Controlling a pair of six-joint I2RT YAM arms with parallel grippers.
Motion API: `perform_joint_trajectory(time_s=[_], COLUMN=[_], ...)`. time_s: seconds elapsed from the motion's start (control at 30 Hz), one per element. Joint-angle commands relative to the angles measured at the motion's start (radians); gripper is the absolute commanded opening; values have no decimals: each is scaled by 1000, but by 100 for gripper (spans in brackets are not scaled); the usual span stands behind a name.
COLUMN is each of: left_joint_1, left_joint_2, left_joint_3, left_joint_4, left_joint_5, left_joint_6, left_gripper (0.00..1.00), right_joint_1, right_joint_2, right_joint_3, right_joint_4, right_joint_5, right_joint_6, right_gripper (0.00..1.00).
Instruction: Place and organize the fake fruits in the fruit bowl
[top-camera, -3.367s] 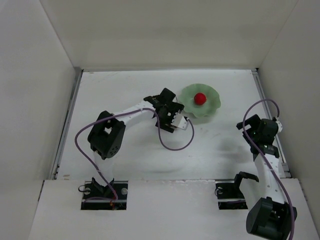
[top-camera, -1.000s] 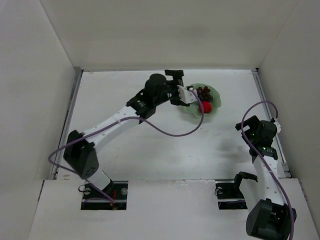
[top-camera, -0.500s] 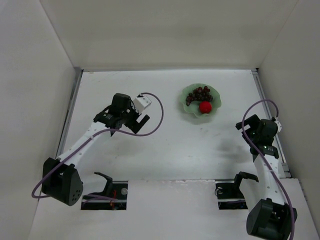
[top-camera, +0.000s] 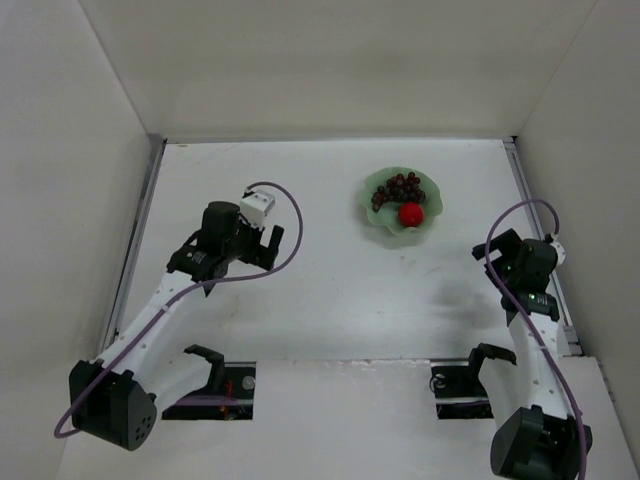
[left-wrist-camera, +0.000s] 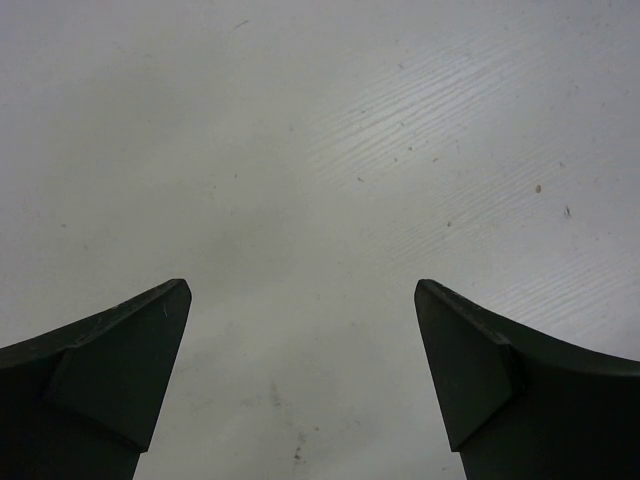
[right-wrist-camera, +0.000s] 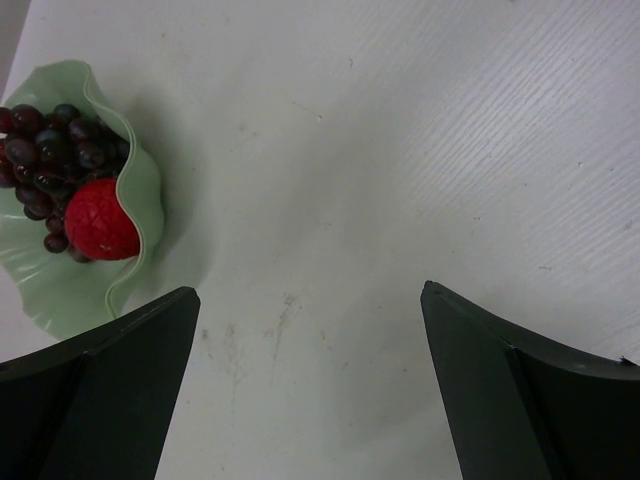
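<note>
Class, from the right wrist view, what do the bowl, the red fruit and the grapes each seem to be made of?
Bowl: likely thin plastic, pale green, smooth wavy rim. Red fruit: probably plastic or foam, matte, dimpled skin. Grapes: probably plastic, dark, glossy highlights.

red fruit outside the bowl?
No, the red fruit sits inside the mint bowl, beside the grapes.

Smooth mint bowl (right-wrist-camera: 62, 300); pebbly red fruit (right-wrist-camera: 100, 222), matt black fingers (left-wrist-camera: 100, 372)
</note>
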Motion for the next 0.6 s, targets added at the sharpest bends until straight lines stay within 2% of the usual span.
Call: perform_joint_trajectory(time_s=[0.0,0.57], left_joint_1=[5,10], left_joint_2=[-41,-21], left_joint_3=[-28,-4], left_joint_4=[75,76], left_joint_5=[-18,-34], left_joint_6=[-75,-137], left_gripper=[100,100], right_joint_1=[-4,-4], right_joint_2=[-6,5], right_joint_3=[35,41], right_joint_4=[1,4], right_joint_5=[-5,-5], right_joint_6=[-12,-13], right_gripper=[100,100])
